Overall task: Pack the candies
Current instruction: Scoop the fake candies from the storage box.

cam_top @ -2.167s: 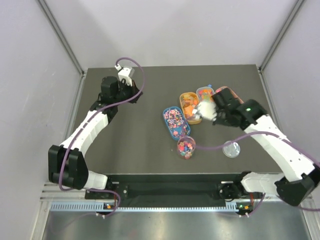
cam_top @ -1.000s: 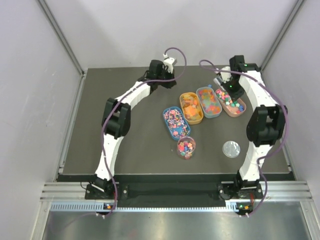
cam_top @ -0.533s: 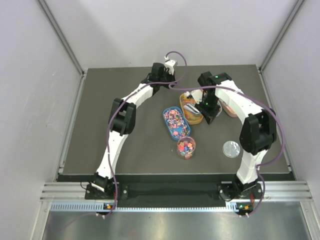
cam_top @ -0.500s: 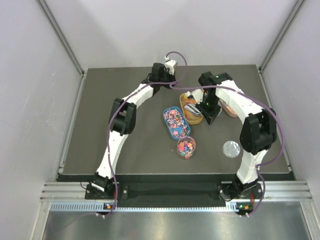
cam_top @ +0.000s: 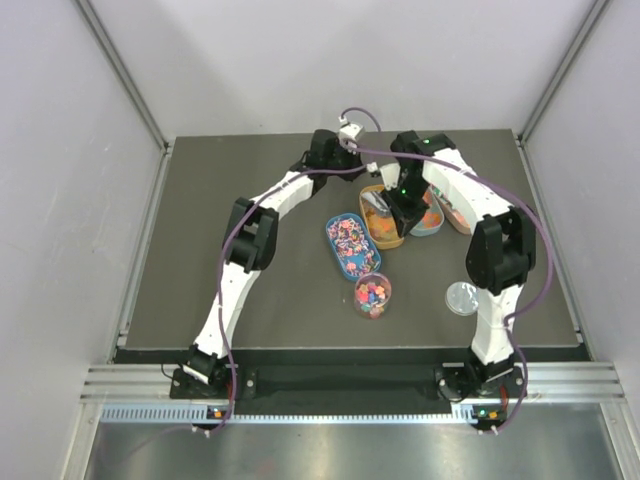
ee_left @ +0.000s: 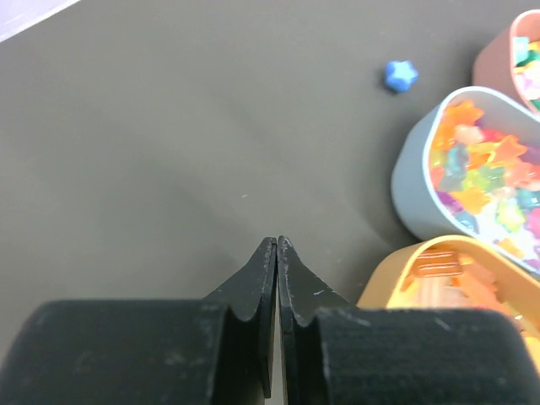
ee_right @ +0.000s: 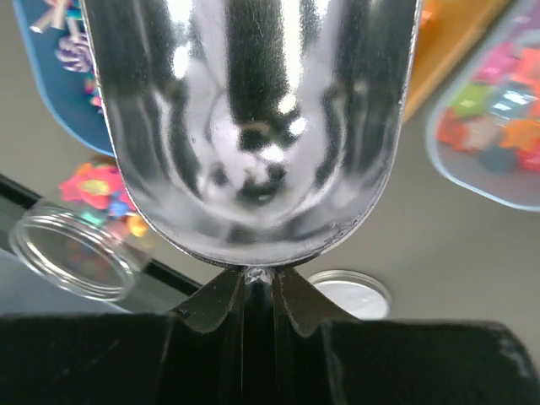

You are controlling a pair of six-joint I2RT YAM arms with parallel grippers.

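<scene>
The right gripper is closed firmly on the handle of the metal scoop, which seems empty, over the orange tray. The left gripper is fully closed and holds nothing. The candies lie in the oval trays and the clear jar.

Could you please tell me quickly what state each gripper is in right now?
Left gripper: closed, holding nothing.
Right gripper: closed on the handle of the metal scoop.

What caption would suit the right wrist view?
Right gripper clamps a shiny metal scoop over candies in oval trays.
</scene>
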